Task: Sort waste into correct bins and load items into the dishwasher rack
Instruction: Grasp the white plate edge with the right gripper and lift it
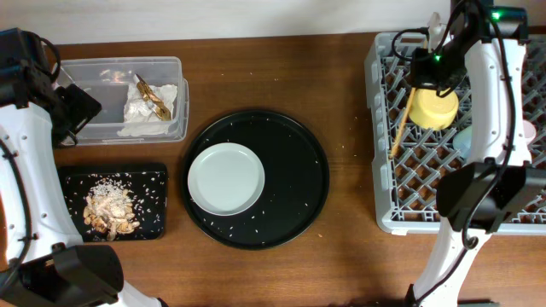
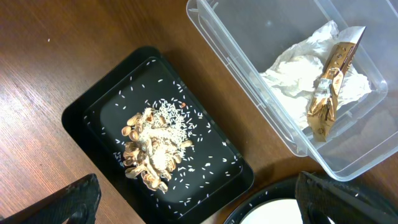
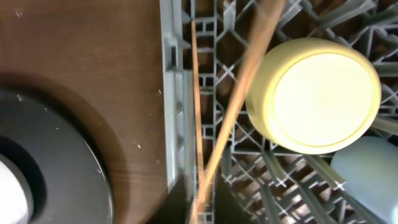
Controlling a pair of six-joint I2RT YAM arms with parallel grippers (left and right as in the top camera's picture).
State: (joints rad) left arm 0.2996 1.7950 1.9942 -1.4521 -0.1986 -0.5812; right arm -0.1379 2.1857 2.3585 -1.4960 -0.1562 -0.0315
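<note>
My right gripper [image 1: 424,70] hangs over the left part of the dishwasher rack [image 1: 384,128], shut on the wooden chopsticks [image 1: 400,128]. In the right wrist view the chopsticks [image 3: 233,106] cross between my jaws [image 3: 202,208] and slant down into the rack [image 3: 177,93]. A yellow bowl [image 1: 437,109] lies upside down in the rack beside a light-blue cup [image 1: 465,141] and a pink cup [image 1: 531,132]. The grey plate [image 1: 226,177] sits on the round black tray. My left gripper [image 2: 199,205] is open and empty above the small black tray [image 2: 93,109] of food scraps [image 2: 152,149]. The napkin [image 2: 298,74] lies in the clear tub [image 2: 249,74].
The small black speckled tray [image 1: 290,179] holds scattered rice grains around the food scraps. A brown wrapper [image 2: 329,87] lies on the napkin in the tub. The clear tub [image 1: 94,132] and the small black tray [image 1: 153,179] stand at the table's left.
</note>
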